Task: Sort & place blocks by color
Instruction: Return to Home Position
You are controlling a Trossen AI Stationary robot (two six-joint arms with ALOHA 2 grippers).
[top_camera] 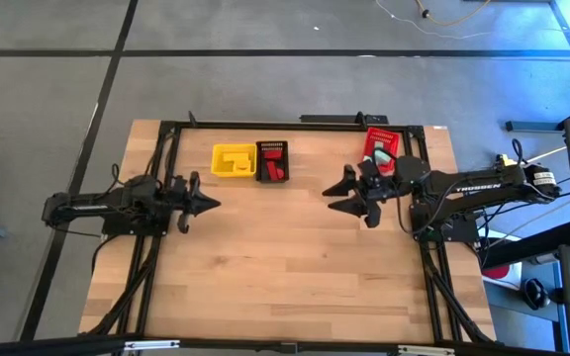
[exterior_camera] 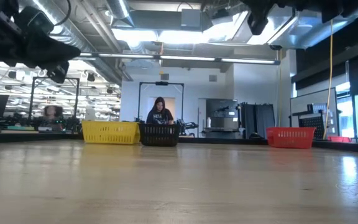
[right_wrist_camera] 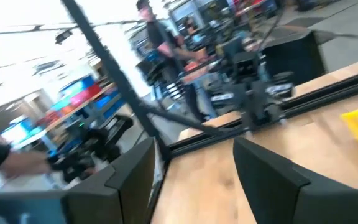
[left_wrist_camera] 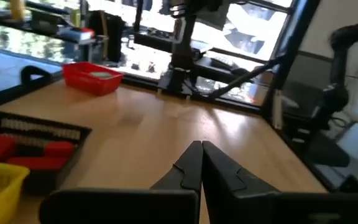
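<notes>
Hovering over the pale wooden table [top_camera: 285, 277], my left gripper [top_camera: 209, 205] has its dark fingers pressed together into one sharp point, holding nothing. My right gripper [top_camera: 334, 198] hangs near the red basket [top_camera: 382, 132], its fingers spread apart — empty too. In the slotted black basket [top_camera: 271, 146] lie red blocks [top_camera: 276, 170], one across the basket, another along its length. The red basket holds pale pieces [left_wrist_camera: 102, 74], their shapes too small to tell. The yellow basket [top_camera: 221, 158] touches the black one; the yellow blocks inside are close to its plastic in colour — I can pick them out by their shading. From table height the basket walls hide all contents.
</notes>
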